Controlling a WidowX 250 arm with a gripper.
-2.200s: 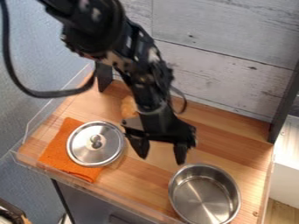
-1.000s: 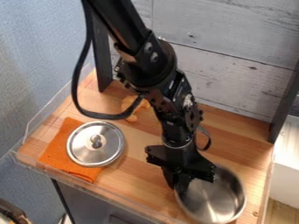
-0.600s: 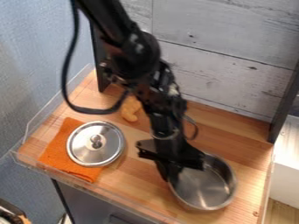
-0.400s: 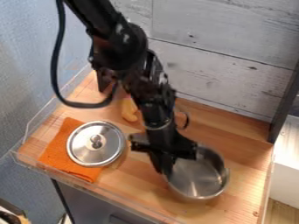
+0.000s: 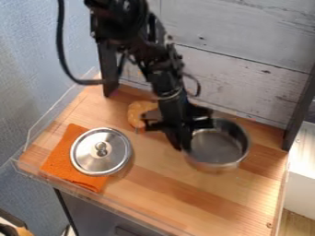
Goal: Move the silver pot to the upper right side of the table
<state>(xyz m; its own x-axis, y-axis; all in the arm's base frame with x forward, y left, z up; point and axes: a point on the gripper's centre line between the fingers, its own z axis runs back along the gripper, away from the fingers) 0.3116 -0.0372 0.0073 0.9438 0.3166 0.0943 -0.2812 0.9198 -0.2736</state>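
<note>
So my black two-finger gripper (image 5: 183,145) is pinching the round, shiny silver metal pot (image 5: 216,145) by its left rim, fingers closed on the wall. My arm comes down from the top of the camera view, and the gripper hangs over the back half of the light wooden table (image 5: 184,198). The pot is right beside it, in the right half and towards the back, with its open top facing up so you can see into it. I can't tell whether its base is touching the wood or hanging just above it.

Over on the left there's a round silver lid (image 5: 92,159) with a small knob in the middle, lying on a folded orange cloth (image 5: 58,161). The cloth pokes out around the lid's left side and below it. Near the back, just left of my gripper, there's a lumpy tan thing (image 5: 137,115), partly tucked behind me, so I honestly can't say what it is.

Clear plastic edging (image 5: 22,168) runs along the left and front of the table. Whitewashed wooden planks (image 5: 234,60) make the back wall, with a black post (image 5: 109,64) at the back left and a black upright (image 5: 301,99) on the right. A loop of black cable (image 5: 61,50) dangles left of my arm.
</note>
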